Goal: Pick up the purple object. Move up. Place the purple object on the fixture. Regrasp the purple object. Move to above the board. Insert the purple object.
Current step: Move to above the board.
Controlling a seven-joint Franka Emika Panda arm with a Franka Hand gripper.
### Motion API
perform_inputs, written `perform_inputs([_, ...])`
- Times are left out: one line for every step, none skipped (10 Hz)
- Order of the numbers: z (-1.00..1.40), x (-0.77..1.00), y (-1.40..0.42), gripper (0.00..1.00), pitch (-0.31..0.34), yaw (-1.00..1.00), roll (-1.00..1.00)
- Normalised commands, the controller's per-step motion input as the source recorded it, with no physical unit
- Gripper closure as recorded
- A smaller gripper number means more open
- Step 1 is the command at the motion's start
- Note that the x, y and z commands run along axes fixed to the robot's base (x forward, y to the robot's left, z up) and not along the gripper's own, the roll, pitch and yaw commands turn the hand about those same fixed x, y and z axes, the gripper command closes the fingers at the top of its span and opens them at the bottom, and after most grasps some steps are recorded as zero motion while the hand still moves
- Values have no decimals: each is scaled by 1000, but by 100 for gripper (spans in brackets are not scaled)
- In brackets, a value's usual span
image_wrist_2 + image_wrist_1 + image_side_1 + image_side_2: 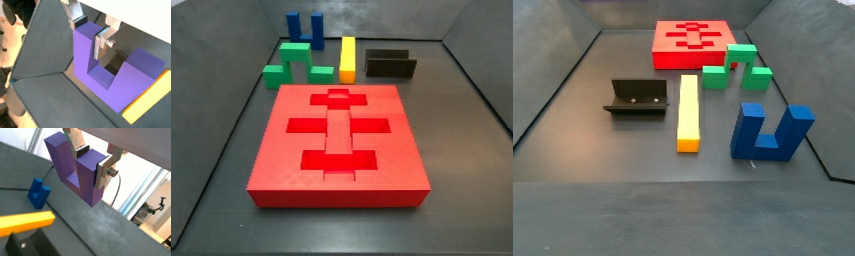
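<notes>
The purple object [70,170] [100,75], a violet U-shaped block, hangs in the air in both wrist views. My gripper [92,162] [89,34] is shut on one of its prongs, with a silver finger plate [103,174] flat against the prong's side. The other prong stands free beside it. Neither my gripper nor the purple object appears in the side views. The fixture [390,65] [640,98] stands bare on the dark floor. The red board [291,150] [671,55] lies flat with its cut-outs showing.
A blue two-pronged block [771,132] [302,25] [38,193], a green arch block [295,62] [736,65] and a yellow bar [688,110] [348,58] [27,223] [147,105] sit on the floor. Dark slanted walls enclose the floor.
</notes>
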Motion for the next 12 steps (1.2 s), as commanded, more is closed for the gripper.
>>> perform_inputs([296, 62, -15, 100, 108, 41, 3])
perform_inputs([207, 62, -20, 100, 114, 48, -1])
perform_inputs([282, -1313, -1400, 100, 32, -44, -1000])
perform_inputs([283, -1338, -1400, 100, 8, -42, -1000])
perform_inputs([274, -1400, -1346, 100, -35, -31, -1000])
perform_inputs([240, -1400, -1293, 100, -46, -26, -1000])
perform_inputs([252, -1400, -1279, 100, -61, -20, -1000])
perform_inputs([237, -1400, -1252, 100, -68, -15, -1000])
perform_inputs([110, -758, -644, 100, -70, -19, -1000])
perform_inputs([29, -302, -230, 100, -54, -27, -1000])
perform_inputs([25, -149, -120, 100, -32, -32, -1000])
perform_inputs([23, -108, -83, 100, -38, -31, -865])
